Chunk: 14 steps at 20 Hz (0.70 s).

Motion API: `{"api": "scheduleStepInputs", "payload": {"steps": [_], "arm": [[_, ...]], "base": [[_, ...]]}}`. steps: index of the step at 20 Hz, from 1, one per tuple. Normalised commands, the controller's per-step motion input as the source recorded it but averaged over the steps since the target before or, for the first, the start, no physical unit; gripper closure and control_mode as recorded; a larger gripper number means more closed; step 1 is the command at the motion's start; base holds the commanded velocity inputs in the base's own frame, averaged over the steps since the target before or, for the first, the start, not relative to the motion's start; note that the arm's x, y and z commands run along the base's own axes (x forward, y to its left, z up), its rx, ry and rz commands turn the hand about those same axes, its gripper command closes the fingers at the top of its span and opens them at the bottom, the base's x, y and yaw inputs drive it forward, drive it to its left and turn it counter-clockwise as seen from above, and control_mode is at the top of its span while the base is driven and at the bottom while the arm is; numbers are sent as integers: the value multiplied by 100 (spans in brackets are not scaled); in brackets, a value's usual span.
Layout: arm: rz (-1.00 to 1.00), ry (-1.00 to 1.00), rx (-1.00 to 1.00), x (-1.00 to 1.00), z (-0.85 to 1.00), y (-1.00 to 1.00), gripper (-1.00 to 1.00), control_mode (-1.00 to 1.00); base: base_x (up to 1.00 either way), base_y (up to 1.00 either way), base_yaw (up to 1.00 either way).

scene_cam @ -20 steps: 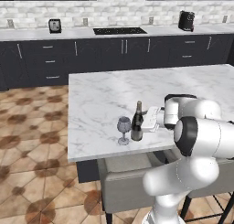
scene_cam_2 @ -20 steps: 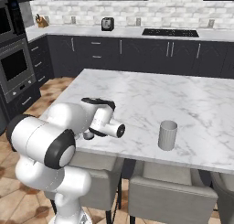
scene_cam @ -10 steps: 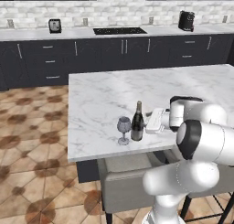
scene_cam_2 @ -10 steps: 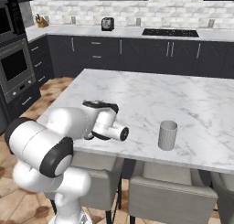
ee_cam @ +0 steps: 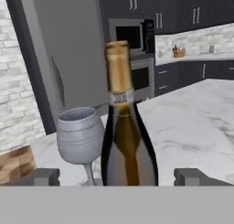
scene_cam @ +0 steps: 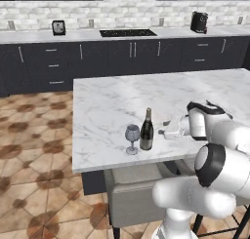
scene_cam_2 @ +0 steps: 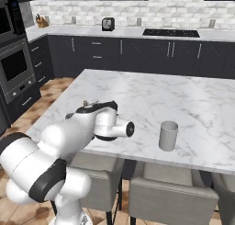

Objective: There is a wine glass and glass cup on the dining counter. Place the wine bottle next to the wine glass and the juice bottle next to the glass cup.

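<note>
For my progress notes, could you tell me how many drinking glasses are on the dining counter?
2: the wine glass stands near the counter's front edge beside the wine bottle; the glass cup stands farther along that edge. Others may be hidden behind the arm.

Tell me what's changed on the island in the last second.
The gripper, open, has drawn back from the wine bottle, away from the wine glass, and a gap has opened between gripper and bottle. The bottle stands free and upright beside the glass, where it was. The glass cup has not moved.
</note>
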Motion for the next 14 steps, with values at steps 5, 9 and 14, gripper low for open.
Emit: {"api": "scheduleStepInputs", "payload": {"steps": [5,9,14], "arm": [[-1,19,-1,-42,31,-8,-100,-100],[-5,14,-3,-41,27,0,-100,-100],[-8,11,-5,-42,24,0,-100,-100]], "base": [[0,0,0],[0,0,0],[0,0,0]]}}
